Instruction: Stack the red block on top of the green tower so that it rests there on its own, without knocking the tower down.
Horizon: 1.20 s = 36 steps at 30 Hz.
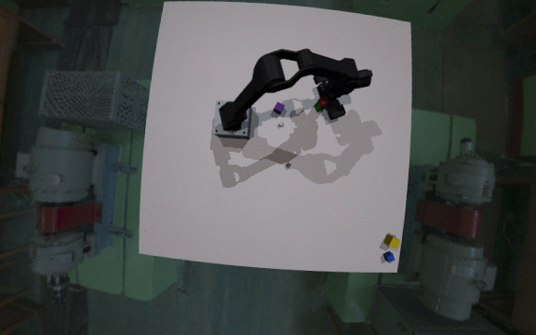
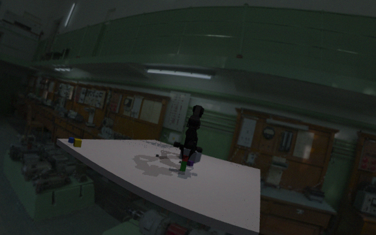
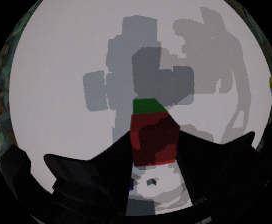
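The red block (image 1: 322,101) (image 2: 185,158) (image 3: 155,139) is held between the fingers of my gripper (image 3: 151,133), which is shut on it. The green tower (image 1: 318,107) (image 2: 183,166) (image 3: 147,106) stands upright on the table. In the exterior view the red block is right above the tower's top. In the wrist view the red block covers most of the tower, and a strip of green shows past its far edge. Whether the two touch cannot be told.
A purple block (image 1: 278,107) (image 2: 190,163) lies between the arm's base (image 1: 233,132) and the tower. A small grey piece (image 1: 288,166) and a small white one (image 1: 280,125) lie nearby. A yellow block (image 1: 392,241) (image 2: 77,142) and a blue block (image 1: 389,257) (image 2: 71,140) are at the table's far corner.
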Tool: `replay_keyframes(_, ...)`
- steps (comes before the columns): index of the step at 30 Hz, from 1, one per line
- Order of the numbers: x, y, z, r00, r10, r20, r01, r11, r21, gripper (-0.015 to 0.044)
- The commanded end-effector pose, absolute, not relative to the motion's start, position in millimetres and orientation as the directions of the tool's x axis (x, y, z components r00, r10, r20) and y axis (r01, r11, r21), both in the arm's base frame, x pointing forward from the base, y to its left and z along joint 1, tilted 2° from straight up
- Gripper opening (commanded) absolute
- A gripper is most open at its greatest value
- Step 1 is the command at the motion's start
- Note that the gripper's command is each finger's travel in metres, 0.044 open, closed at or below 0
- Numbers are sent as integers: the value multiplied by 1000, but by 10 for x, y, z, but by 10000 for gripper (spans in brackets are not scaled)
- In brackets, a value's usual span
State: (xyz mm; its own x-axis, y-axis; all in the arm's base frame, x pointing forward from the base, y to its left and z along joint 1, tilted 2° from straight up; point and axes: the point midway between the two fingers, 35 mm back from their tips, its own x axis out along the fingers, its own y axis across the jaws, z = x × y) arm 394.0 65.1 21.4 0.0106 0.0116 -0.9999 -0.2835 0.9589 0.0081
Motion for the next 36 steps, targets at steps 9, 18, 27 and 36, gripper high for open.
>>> replay_keyframes(9, 3941, 658, 209, 13, 16, -1000, -280, 960, 12, 0)
replay_keyframes(18, 3941, 658, 204, 13, 16, -1000, -280, 960, 12, 0)
replay_keyframes(27, 3939, 651, 209, 12, 12, -1000, -283, 959, 8, 131)
replay_keyframes(36, 3939, 651, 209, 12, 12, -1000, -283, 959, 8, 367)
